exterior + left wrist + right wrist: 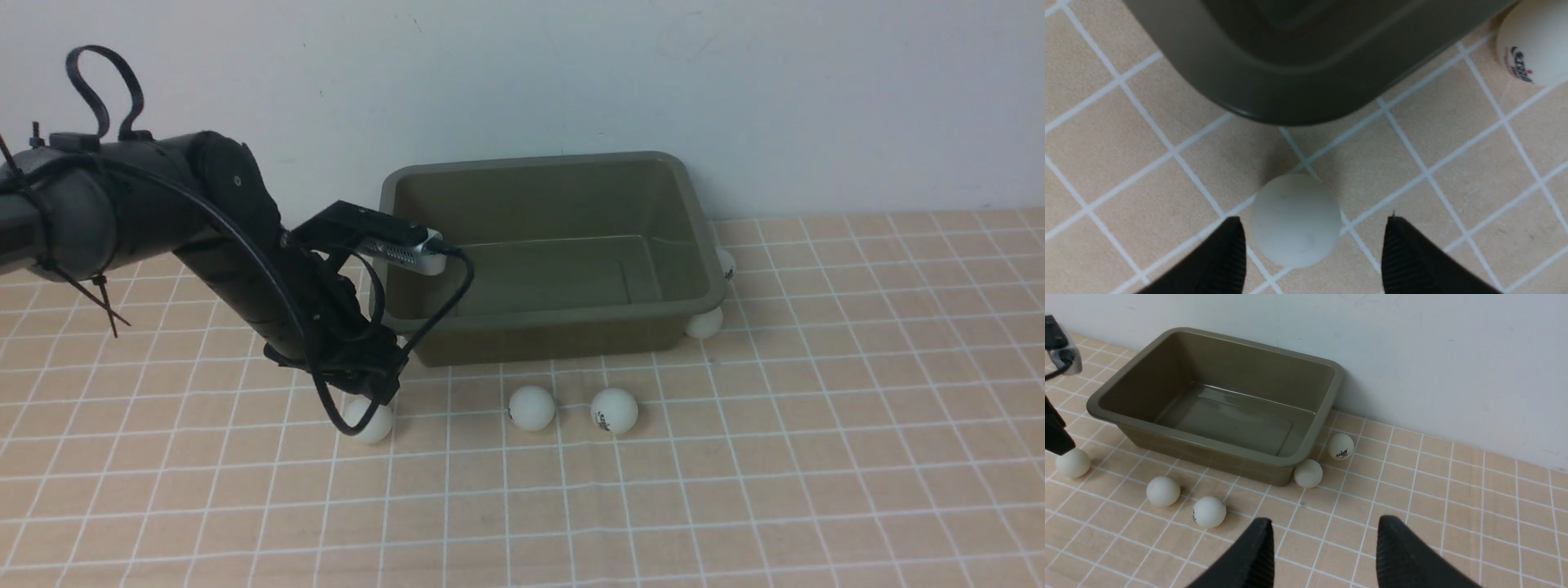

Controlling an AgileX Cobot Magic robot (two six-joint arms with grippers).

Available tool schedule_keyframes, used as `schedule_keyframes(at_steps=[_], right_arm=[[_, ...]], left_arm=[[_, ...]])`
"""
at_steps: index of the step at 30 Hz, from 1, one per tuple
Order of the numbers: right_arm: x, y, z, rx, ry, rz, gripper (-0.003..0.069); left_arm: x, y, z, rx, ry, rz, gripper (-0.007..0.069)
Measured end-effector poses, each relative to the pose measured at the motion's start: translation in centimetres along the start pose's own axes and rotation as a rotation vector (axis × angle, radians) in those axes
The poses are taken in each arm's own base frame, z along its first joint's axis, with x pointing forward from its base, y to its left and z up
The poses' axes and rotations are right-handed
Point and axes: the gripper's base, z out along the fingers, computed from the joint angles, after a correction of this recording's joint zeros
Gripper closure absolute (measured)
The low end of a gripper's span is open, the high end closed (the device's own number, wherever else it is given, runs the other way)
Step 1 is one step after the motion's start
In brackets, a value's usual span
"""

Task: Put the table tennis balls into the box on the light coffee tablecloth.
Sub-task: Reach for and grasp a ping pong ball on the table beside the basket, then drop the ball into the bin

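The olive grey-green box (pixel 552 331) stands empty on the light coffee tablecloth (pixel 735 490). Three white balls lie in front of it: one (pixel 371 423) under my left gripper, one (pixel 531 407) in the middle, one (pixel 614 411) with a logo. Two more lie by its right end, one (pixel 704 322) at the corner and one (pixel 726 263) behind. My left gripper (pixel 1314 222) is open, its fingertips above the left ball (pixel 1295 220), not touching it. My right gripper (pixel 1325 524) is open and empty, above the cloth to the right of the box (pixel 1208 445).
A white wall (pixel 735 98) rises right behind the box. The left arm's camera and cable (pixel 408 249) hang over the box's left rim. In the left wrist view the box's corner (pixel 1290 81) is close beyond the ball, and a logo ball (pixel 1531 53) lies further off.
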Motion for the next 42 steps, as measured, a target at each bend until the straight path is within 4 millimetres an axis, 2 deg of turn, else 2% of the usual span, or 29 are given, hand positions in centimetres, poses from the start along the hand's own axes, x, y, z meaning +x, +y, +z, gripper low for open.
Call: schedule_keyframes(at_steps=[14, 16, 19, 22, 25, 29, 33, 38, 42], right_arm=[[0.0, 0.0, 0.0, -0.001, 0.0, 0.002, 0.0333], [0.0, 0.0, 0.0, 0.0, -0.001, 0.002, 0.0333], [0.0, 0.0, 0.0, 0.0, -0.001, 0.002, 0.0333], [0.0, 0.0, 0.0, 0.003, -0.004, 0.001, 0.0333], [-0.1, -0.1, 0.0, 0.007, -0.012, 0.001, 0.0333], [-0.3, -0.2, 0.0, 0.018, -0.029, 0.001, 0.0333], [-0.3, -0.2, 0.0, 0.019, -0.03, 0.001, 0.0333], [-0.3, -0.2, 0.0, 0.019, -0.03, 0.001, 0.0333], [-0.3, -0.2, 0.0, 0.019, -0.03, 0.001, 0.0333]], left_arm=[[0.3, 0.8, 2.9, -0.015, 0.048, -0.014, 0.0252], [0.5, 0.9, 3.4, -0.012, 0.061, -0.017, 0.0258], [0.6, 1.0, 4.0, -0.007, 0.076, -0.024, 0.0307], [0.4, 0.9, 3.7, 0.004, 0.09, -0.022, 0.0309], [-0.1, 0.4, 2.2, 0.046, 0.136, -0.015, 0.0309], [-1.9, -0.9, -2.1, 0.13, 0.117, -0.009, 0.0309], [-3.6, -1.9, -5.1, 0.201, 0.052, 0.023, 0.0309], [-6.3, -1.7, -6.1, 0.169, -0.164, 0.101, 0.0309], [-8.1, -0.8, -5.3, 0.098, -0.275, 0.185, 0.0309]])
